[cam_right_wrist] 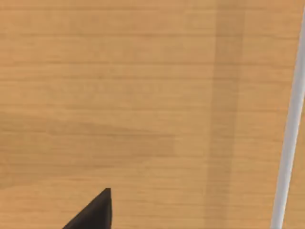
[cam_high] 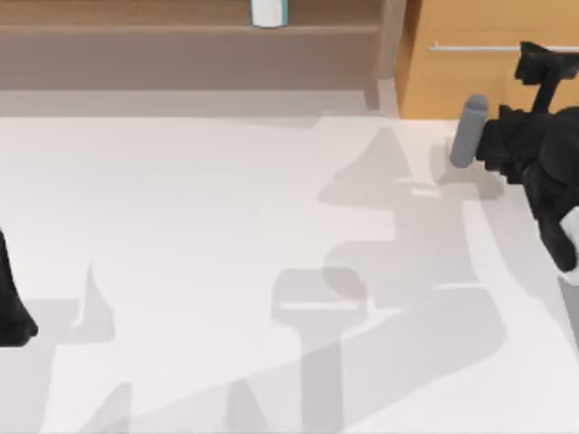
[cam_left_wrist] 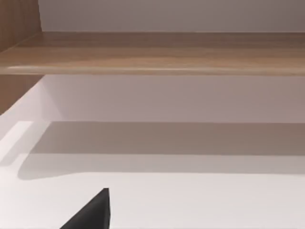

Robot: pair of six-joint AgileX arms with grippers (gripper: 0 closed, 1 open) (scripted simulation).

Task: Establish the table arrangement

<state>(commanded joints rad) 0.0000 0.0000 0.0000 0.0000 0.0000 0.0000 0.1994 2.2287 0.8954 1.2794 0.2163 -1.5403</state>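
The table spans the top view below the brown shelf and the orange drawer cabinet; broad, flat, long axis left to right, judged rigid, heavy and fixed, with no place to take hold. The right hand sits at the cabinet front near its handle bar, finger state cannot be told. The left hand is parked at the table's left edge, likewise undetermined.

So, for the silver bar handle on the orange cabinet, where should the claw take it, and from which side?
Probably near the middle of the handle, coming straight in from the table side. It is a thin straight bar running across the front of the orange cabinet, so the fingers should close across its thickness. The right claw faces that front; the left arm sits at the table's left edge.
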